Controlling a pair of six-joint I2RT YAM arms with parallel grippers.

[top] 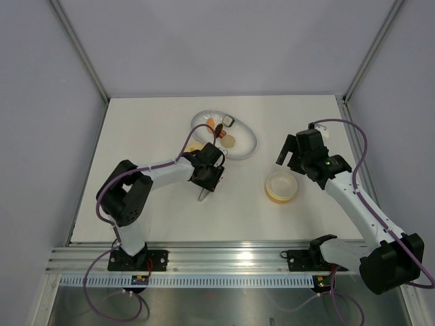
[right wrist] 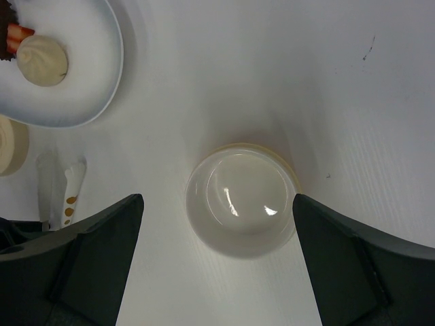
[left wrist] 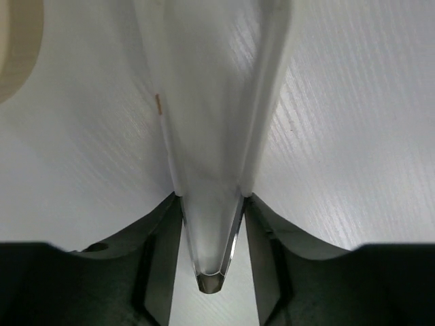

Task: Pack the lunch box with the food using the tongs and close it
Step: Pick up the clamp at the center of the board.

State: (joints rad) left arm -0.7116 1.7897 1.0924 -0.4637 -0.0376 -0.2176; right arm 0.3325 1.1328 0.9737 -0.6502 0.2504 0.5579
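Note:
The tongs [left wrist: 216,170] lie on the white table, joined end toward the wrist camera, legs spreading away. My left gripper [left wrist: 212,198] is partly open around the tongs; both fingers press on the legs near the joint. In the top view this gripper [top: 206,178] sits just below the white oval dish, with the tongs [top: 204,195] poking out toward the arms. The lunch box [right wrist: 241,200] stands open and empty, lid off. My right gripper [right wrist: 217,197] hovers above it, jaws wide open on either side. The lid [top: 195,146] lies by the dish's left end. The food [top: 224,132] is on the dish.
The white oval dish [top: 246,144] lies at the table's back centre, holding a beige round piece [right wrist: 42,60] and a reddish one [right wrist: 17,30]. In the top view the lunch box [top: 281,186] stands to the right of the left gripper.

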